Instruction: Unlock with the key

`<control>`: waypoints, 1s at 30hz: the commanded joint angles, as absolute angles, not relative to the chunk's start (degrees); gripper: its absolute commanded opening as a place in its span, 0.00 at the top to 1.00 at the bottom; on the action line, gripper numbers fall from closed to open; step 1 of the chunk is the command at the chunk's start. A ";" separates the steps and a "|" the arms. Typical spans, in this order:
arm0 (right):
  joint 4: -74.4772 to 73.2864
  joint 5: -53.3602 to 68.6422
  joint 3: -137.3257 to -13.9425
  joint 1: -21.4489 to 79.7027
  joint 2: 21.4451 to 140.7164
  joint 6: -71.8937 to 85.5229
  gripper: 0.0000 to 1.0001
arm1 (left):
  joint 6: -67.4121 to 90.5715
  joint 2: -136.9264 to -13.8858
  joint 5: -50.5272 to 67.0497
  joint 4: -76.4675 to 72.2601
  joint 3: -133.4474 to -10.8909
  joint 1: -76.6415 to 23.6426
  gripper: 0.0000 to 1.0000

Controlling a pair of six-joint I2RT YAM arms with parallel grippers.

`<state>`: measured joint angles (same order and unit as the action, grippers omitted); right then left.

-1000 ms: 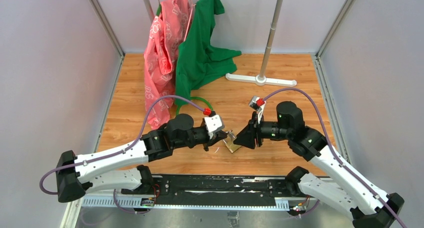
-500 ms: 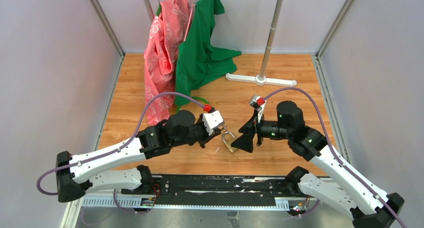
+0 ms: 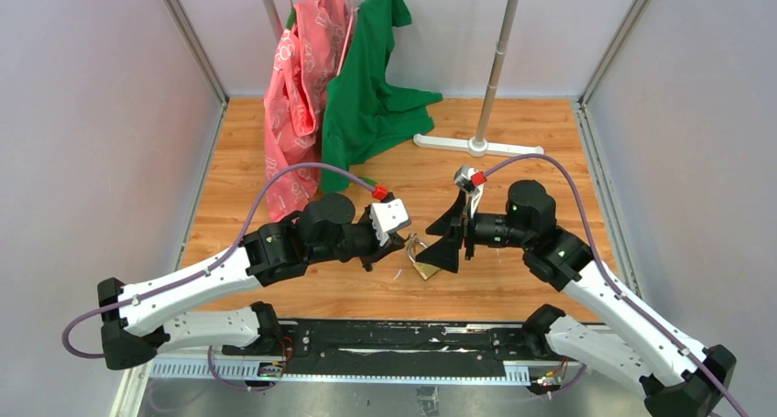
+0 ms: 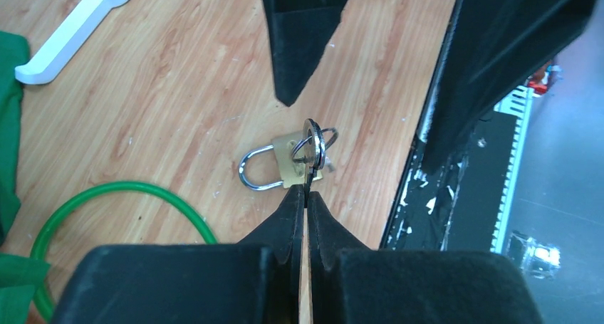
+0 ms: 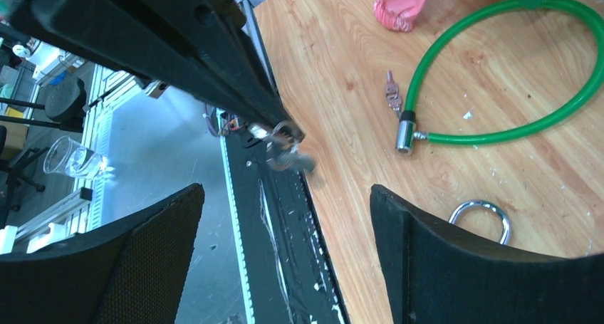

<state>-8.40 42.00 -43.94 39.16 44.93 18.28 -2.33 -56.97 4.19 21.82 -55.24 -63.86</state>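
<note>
Silvery key: the small silvery metal key (image 5: 391,92) lies flat and untouched on the wooden worktop (image 5: 335,46). It is just beside the steel head of the green cable lock (image 5: 456,136), farther from the near edge than the brass padlock with a steel shackle (image 4: 283,166).
Left hand: the left hand (image 4: 306,196) is clenched on a bunch of silvery keys on a ring (image 4: 313,144), over the padlock.
Right hand: the right hand (image 3: 438,243) is released, jaws wide, grasping nothing, close to the padlock.
Step in hand: by my judgement, fetching the right key is not yet done.
Next move: probably the right hand closes on the keys held by the left hand.
</note>
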 commanded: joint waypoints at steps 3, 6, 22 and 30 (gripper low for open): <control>3.41 45.68 -40.14 39.90 46.12 18.94 0.16 | 0.31 -57.15 8.06 24.36 -58.88 -64.29 1.00; 12.00 47.21 -36.62 39.89 45.10 19.97 0.19 | 2.31 -56.85 9.07 24.47 -60.00 -64.32 1.00; 31.39 52.82 -33.33 40.06 46.15 24.02 0.48 | 6.27 -56.29 11.66 22.36 -63.23 -64.25 1.00; 31.87 53.35 -33.65 40.48 46.72 23.99 0.69 | 6.84 -56.61 11.57 21.67 -64.02 -64.30 1.00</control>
<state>29.41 51.68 -32.21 39.48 46.98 24.05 6.15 -56.80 10.90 23.16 -62.06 -63.86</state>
